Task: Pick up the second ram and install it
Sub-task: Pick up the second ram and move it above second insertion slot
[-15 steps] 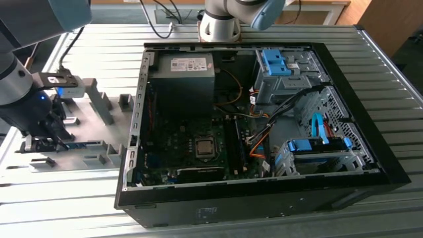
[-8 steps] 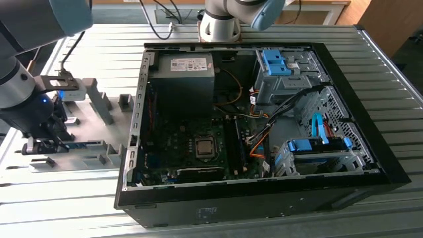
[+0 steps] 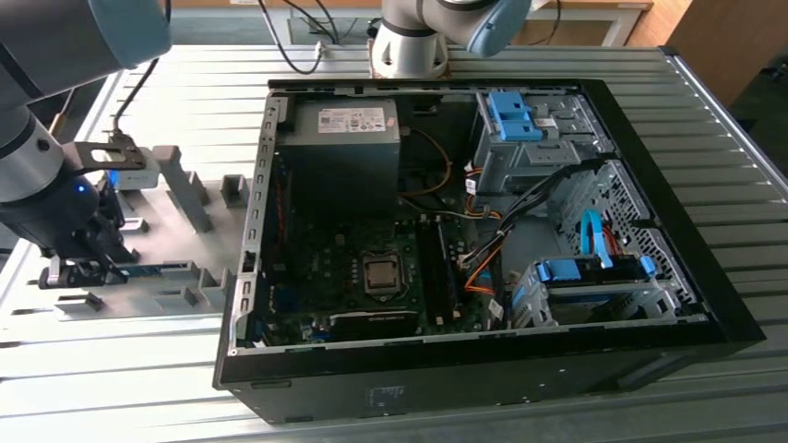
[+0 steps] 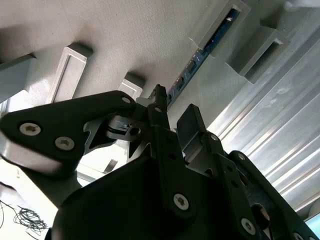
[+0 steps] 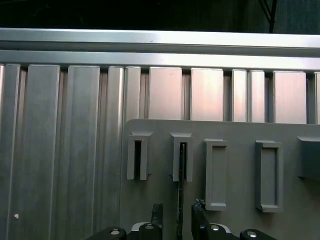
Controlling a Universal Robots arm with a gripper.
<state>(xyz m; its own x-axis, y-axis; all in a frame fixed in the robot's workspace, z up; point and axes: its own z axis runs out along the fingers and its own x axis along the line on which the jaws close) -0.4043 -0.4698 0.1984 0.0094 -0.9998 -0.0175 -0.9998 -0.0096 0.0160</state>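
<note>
One ribbed counter [image 3: 124, 369] carries one open computer case [image 3: 493, 369] and one grey fixture plate [image 5: 150, 200]. The first wrist view shows five blocks [image 5: 216, 175] on the plate. The tool [image 5: 177, 206] is spread, straddling the second ram [image 5: 180, 190], which stands on edge with one end in a slotted block. One white label [image 3: 351, 120] lies inside the case, its print too small to tell.

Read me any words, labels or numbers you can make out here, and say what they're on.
Nothing here can be read.
Sticker on the power supply: print too small to read.
Mark on the case front: blurred, unreadable.
Motherboard markings: too small to read.
</note>
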